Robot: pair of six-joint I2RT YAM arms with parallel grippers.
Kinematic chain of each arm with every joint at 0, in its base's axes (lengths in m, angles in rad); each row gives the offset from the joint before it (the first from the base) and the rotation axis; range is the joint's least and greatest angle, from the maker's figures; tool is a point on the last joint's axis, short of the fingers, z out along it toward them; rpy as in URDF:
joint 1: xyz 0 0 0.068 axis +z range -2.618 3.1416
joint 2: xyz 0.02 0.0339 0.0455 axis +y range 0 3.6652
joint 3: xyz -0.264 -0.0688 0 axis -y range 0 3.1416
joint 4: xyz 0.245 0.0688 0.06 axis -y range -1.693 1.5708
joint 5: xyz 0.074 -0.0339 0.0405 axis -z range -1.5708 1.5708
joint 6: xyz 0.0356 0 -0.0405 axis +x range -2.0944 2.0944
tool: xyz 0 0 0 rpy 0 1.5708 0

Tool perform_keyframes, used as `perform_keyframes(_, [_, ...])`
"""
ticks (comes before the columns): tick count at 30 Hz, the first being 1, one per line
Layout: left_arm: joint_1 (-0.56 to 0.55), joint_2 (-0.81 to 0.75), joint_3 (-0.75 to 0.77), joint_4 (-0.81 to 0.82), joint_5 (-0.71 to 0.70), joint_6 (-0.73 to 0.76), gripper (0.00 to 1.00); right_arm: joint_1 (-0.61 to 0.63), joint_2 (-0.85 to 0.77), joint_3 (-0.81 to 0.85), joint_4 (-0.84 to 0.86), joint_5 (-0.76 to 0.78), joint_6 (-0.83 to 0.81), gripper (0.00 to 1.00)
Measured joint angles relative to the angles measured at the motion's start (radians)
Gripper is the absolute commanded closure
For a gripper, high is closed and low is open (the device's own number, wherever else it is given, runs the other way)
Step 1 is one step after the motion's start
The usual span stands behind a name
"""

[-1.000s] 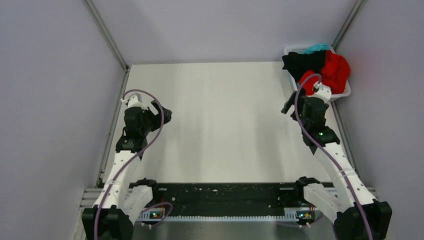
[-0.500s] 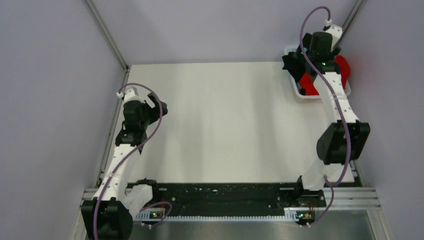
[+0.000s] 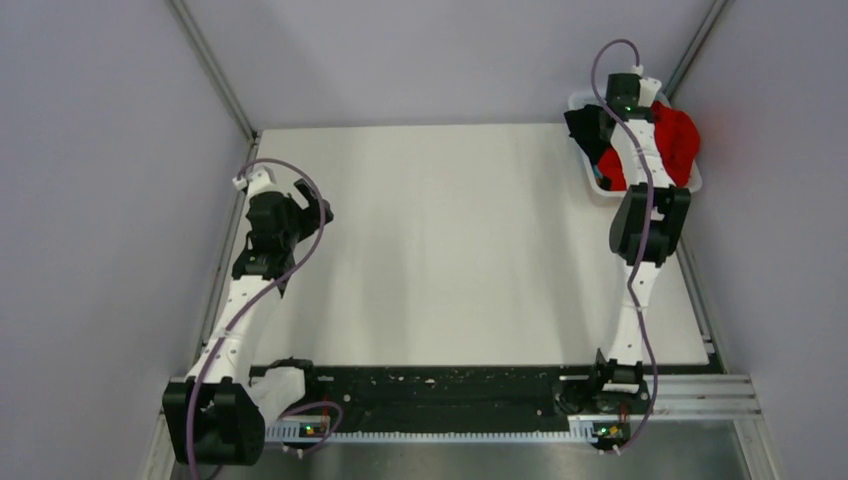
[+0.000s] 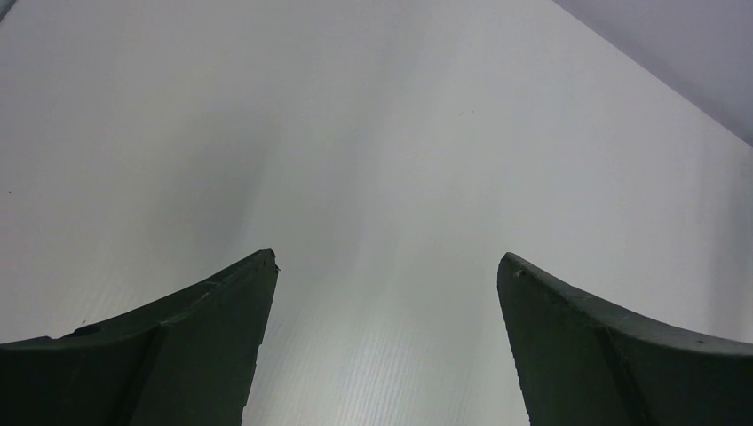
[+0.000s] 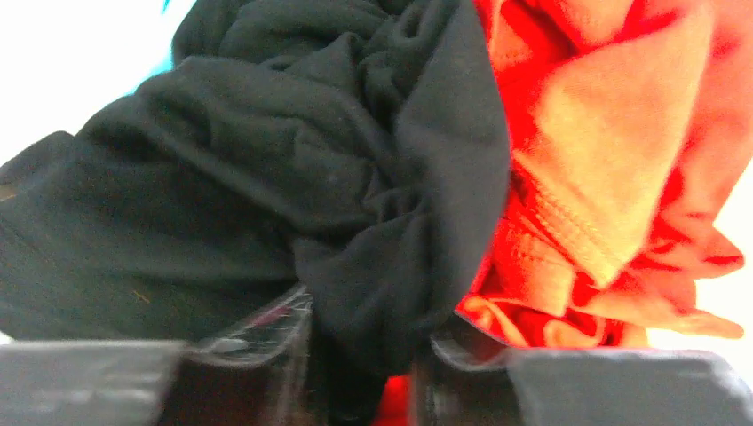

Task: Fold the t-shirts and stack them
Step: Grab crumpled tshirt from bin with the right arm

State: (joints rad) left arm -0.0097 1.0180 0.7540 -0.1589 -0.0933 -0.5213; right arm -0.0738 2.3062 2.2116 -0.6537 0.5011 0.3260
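While the right arm stretches right out to the white mesh basket, which sits in the far right corner of the surface, the right gripper is down among the cloth heaped inside that basket. Its fingers are drawn close together and pinch a bunched fold of the black t-shirt, which fills the side of the basket nearer the middle of the surface. The red t-shirt lies crumpled against it on the other side of the basket, touching the black cloth along a ragged line and spilling over the rim next to the wall. A thin sliver of teal cloth shows at the edge of the black one; too little is visible to say how it lies.

Well apart from the basket, across the whole width of the surface, the left gripper hangs above bare white board with its dark fingers spread wide and nothing between them.

Between that gripper and the basket the surface is pale, matt and finely ribbed. Plain grey-lilac walls close it in on three sides, with slanting metal posts at the corners, one rising just behind the basket. Opposite the basket's end, a black rail carries both arm bases
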Motion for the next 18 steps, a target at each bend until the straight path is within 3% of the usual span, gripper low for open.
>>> perform_keyframes(1, [0.0, 0.011, 0.01, -0.003, -0.002, 0.001, 0.01, -0.007, 0.015, 0.004, 0.003, -0.01, -0.006, 0.99])
perform_keyframes(2, [0.0, 0.021, 0.018, -0.006, -0.002, 0.001, 0.01, -0.014, 0.028, 0.01, 0.011, -0.022, -0.003, 1.0])
perform_keyframes(11, [0.0, 0.036, 0.041, -0.006, 0.03, 0.001, 0.01, -0.027, -0.049, 0.03, 0.222, -0.189, -0.123, 1.0])
perform_keyframes(18, [0.0, 0.035, 0.041, 0.003, 0.079, 0.003, 0.01, -0.013, -0.253, 0.058, 0.372, -0.483, -0.117, 1.0])
